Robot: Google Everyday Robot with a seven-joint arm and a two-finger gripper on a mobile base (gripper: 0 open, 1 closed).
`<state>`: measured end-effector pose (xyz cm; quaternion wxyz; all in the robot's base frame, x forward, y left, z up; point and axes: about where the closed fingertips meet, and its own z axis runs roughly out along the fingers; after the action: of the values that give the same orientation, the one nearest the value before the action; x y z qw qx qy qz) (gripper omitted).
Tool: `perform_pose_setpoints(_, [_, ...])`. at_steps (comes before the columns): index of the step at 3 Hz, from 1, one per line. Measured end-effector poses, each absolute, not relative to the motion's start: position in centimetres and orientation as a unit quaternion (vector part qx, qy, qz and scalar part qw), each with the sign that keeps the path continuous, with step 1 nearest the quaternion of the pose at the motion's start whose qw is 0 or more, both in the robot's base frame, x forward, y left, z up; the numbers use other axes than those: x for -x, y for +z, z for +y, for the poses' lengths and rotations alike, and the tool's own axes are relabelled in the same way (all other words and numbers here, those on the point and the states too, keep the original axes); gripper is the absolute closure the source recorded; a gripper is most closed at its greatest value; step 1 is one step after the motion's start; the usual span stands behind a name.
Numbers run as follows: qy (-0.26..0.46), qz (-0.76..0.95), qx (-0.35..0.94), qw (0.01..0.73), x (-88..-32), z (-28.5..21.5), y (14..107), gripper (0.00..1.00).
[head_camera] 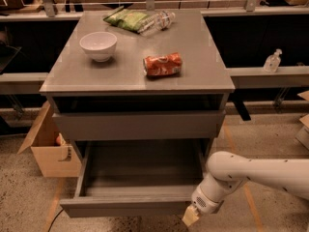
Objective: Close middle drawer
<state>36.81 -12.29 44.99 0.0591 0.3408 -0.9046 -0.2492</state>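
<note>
while my white arm (260,170) comes in from the 3 o'clock edge, it runs almost level toward 9 o'clock, bends at a rounded joint just beside the cabinet's right side, and then drops toward 7 o'clock, so my wrist points down and to the left. my claw (190,216) hangs low at about 5 o'clock in the view, its tan tip right at the right-hand end of the front of the middle drawer (125,207). i cannot tell whether it touches that front, and i cannot tell whether the claw is open or closed. the middle drawer stands pulled far out toward 6 o'clock, its grey box interior open to view and its flat front the lowest part of the cabinet i can see. toward 12 o'clock from it, the upper drawer front (140,124) has a dark gap above it. on the cabinet top (203,76) a white bowl (98,45) sits at 10 o'clock, an orange can (162,64) lies on its side near the middle, and a green bag (126,19) and a clear bottle (157,21) lie together at the 12 o'clock edge. a cardboard box (48,151) stands on the floor at 9 o'clock of the drawer.
</note>
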Motion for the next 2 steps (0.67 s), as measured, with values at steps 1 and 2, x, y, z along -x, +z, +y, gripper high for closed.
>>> perform_pose_setpoints(1, [-0.259,-0.91,-0.322,0.033,-37.32,-11.72,43.85,1.0])
perform_pose_setpoints(2, [-0.258,-0.917,-0.305,0.009,-37.88,-11.15,43.14,1.0])
